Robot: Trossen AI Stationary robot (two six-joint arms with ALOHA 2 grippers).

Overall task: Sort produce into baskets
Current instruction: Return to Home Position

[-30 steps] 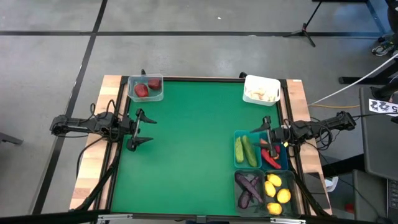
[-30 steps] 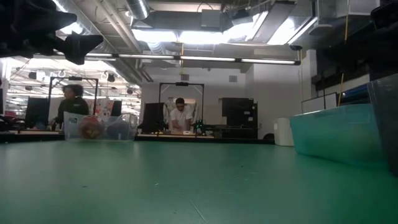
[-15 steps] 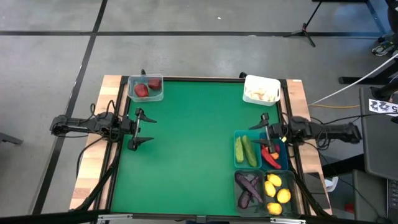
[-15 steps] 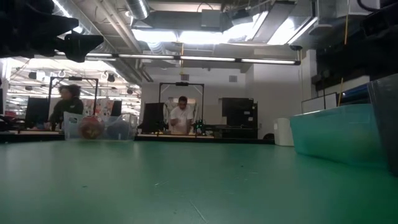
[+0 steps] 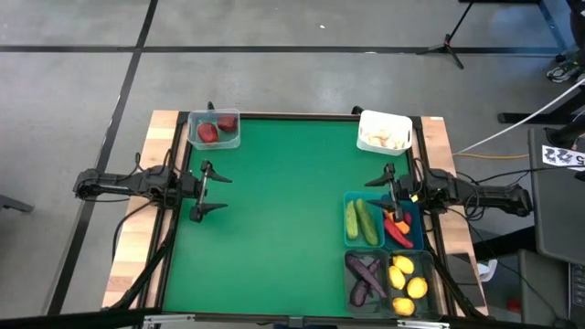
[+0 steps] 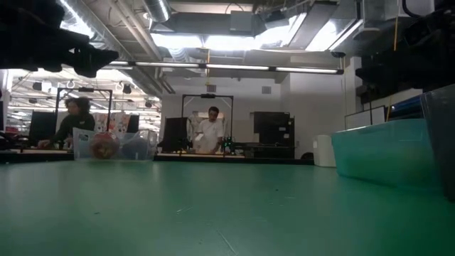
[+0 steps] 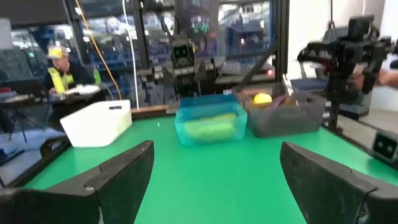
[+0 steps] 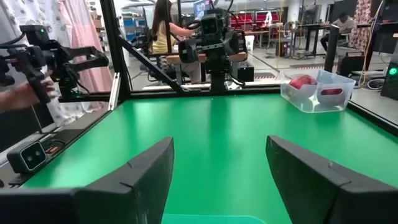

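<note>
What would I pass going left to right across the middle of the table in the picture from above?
left gripper → green cucumbers → peppers

This is looking like a robotics lab. A person [image 6: 211, 131] is standing at benches [image 6: 249, 158], with exposed ceiling ducts [image 6: 138, 32] running overhead.

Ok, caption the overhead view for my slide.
Left tool and right tool open; toy produce sorted into small plastic bins on green table.
</note>
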